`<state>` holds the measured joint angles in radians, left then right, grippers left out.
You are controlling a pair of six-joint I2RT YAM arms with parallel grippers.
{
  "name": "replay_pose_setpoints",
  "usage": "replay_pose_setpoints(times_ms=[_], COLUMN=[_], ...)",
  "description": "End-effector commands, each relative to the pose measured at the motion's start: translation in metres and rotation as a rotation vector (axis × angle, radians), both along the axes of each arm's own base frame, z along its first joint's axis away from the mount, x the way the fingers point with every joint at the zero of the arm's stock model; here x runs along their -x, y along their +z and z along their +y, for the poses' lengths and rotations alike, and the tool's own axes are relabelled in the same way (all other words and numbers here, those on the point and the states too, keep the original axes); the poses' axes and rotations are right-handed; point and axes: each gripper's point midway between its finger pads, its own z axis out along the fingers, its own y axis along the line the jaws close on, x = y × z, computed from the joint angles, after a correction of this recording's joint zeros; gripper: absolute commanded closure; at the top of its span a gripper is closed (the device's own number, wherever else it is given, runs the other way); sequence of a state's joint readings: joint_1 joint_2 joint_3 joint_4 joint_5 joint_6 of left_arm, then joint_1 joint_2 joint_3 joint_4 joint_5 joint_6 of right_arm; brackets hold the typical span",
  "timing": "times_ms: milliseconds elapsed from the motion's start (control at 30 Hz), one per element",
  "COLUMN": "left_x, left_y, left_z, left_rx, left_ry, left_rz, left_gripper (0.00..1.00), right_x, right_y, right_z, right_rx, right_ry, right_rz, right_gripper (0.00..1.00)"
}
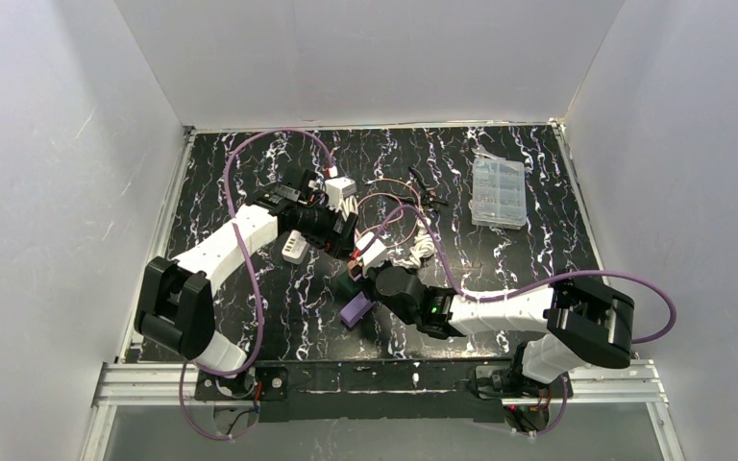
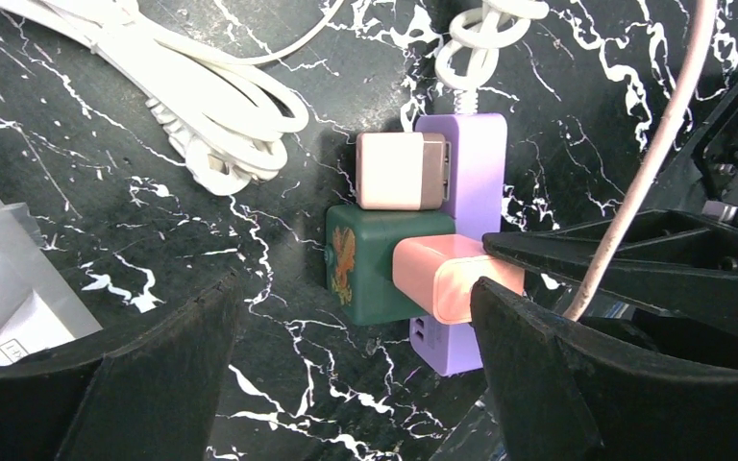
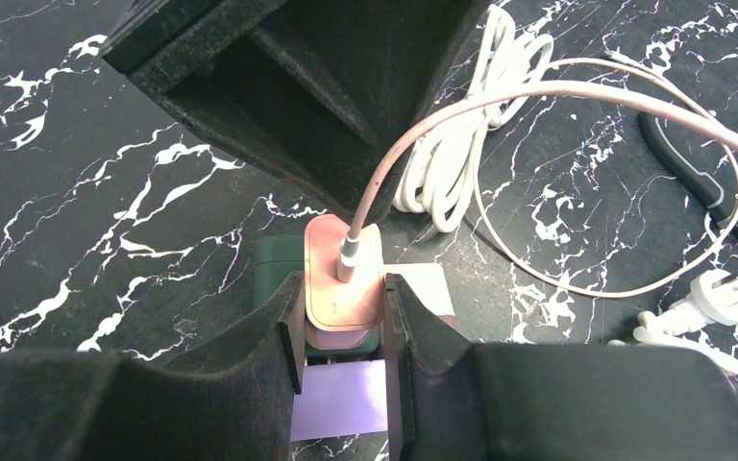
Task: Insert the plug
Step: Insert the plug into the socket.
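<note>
R gripper [image 3: 343, 305] is clenched on the pink charger [image 3: 325, 252], one finger each side. A pink cable [image 3: 538, 91] runs out of the charger's top. The charger sits against the purple power strip [image 2: 476, 154] near its USB end, overlapping a green adapter [image 2: 365, 264] that lies just beside the strip. Can't tell if the prongs are fully in.

Further along the strip, a white-and-tan adapter [image 2: 399, 171] butts into its side, touching the green one, so that side is crowded.

L gripper [image 2: 354, 317] is released, jaws wide, nothing in them. It hangs right over the strip cluster, close to R's fingers [image 2: 634, 254]. The pink cable crosses between the two.

A white coiled cord [image 2: 480, 38] lies at the strip's far end. A white cable bundle [image 2: 211, 115] lies near the strip on the adapter side. Black pliers [image 3: 701, 182] and a loose white plug [image 3: 721, 293] lie well apart from the strip. A clear plastic box [image 1: 498, 192] is further off, twd the table's [image 1: 250, 317] far right.
</note>
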<state>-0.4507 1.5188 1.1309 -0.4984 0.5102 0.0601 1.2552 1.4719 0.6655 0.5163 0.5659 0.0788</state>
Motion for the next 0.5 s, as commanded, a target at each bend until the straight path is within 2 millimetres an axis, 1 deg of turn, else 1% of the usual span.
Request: replay_pose_setpoints(times_ms=[0,67,167,267,467], left_x=[0.001,0.003,0.006,0.009,0.012], left_y=[-0.01,-0.016,-0.023,-0.027,-0.028], left_z=[0.012,0.019,0.023,0.02,0.015], left_rx=[-0.063,-0.096,-0.122,-0.14,-0.145], left_ry=[-0.027,-0.031,-0.038,-0.07,-0.11], left_rz=[-0.015,-0.024,-0.026,-0.039,-0.047], left_gripper=[0.14,0.14,0.14,0.14,0.14], right_x=[0.011,0.011,0.011,0.012,0.013], right_y=[-0.012,-0.013,-0.013,-0.013,-0.018], right_z=[-0.001,-0.002,-0.002,-0.001,-0.005], right_rx=[0.041,0.042,0.041,0.041,0.051], right_ry=[0.037,0.035,0.036,0.038,0.034], right_rz=[0.027,0.028,0.029,0.029,0.039], right_gripper=[0.99,0.99,0.99,0.99,0.99])
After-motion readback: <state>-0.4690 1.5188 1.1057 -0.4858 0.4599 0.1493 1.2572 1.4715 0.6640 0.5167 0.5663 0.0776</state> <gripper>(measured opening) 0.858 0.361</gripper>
